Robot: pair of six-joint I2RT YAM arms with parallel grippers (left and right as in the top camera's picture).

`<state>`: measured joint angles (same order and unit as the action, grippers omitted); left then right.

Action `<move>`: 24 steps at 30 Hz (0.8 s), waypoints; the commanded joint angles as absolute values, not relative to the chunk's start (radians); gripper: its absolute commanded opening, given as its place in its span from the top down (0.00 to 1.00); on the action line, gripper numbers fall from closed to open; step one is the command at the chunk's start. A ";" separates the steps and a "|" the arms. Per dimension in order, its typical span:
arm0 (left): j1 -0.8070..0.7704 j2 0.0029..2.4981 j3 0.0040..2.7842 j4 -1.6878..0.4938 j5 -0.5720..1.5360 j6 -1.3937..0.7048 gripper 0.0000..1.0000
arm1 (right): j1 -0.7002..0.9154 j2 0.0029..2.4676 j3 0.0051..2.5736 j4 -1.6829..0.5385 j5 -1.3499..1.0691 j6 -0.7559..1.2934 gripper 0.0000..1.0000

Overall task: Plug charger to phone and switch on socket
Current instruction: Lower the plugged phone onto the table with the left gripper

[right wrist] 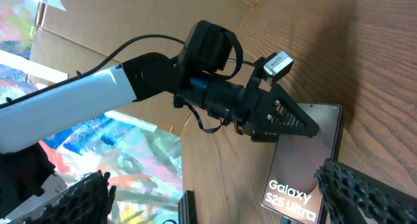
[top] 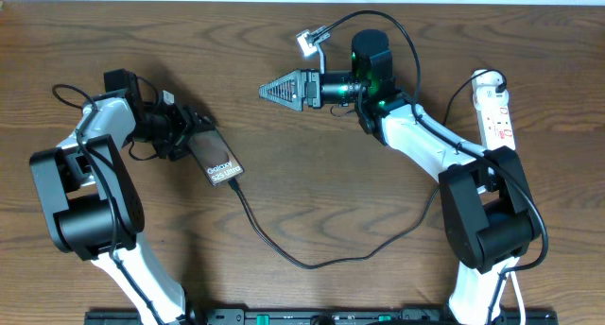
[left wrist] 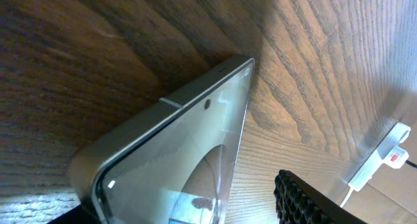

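Meeting the phone (top: 219, 164) at its lower end, the charger (top: 312, 265) looped across the surface (top: 312, 174), seen only from overhead, with the socket (top: 496, 112) well apart at far right. The left end effector (top: 197, 136) sat at the phone's upper end; it was opening, not clamping. The right end effector (top: 267, 90) looked like one wedge overhead, yet its wrist view showed its fingers (right wrist: 85, 195) spread wide, released.

Soft, even light from above leaves only faint shadows on the table (top: 312, 174), while in the left wrist view pale glare washes the close, blurred phone (left wrist: 195, 152) and a bright band crosses the wood.
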<state>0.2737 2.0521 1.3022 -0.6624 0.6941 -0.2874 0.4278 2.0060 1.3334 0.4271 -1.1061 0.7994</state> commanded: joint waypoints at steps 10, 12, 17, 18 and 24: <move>0.282 2.125 1.251 -0.710 0.473 -0.285 0.34 | 0.434 2.012 1.347 0.426 -1.114 0.781 0.01; 0.282 2.125 1.251 -0.714 0.473 -0.285 0.34 | 0.434 2.012 1.347 0.426 -1.114 0.780 0.01; 0.282 2.125 1.251 -0.717 0.473 -0.285 0.33 | 0.434 2.012 1.347 0.426 -1.114 0.781 0.01; 0.282 2.125 1.251 -0.717 0.473 -0.285 0.33 | 0.434 2.012 1.347 0.426 -1.114 0.780 0.01; 0.282 2.125 1.251 -0.719 0.473 -0.285 0.33 | 0.434 2.013 1.347 0.426 -1.113 0.780 0.01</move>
<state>0.2737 2.0476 1.3052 -0.6952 0.6701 -0.2874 0.4278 2.0060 1.3334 0.4271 -1.1061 0.7994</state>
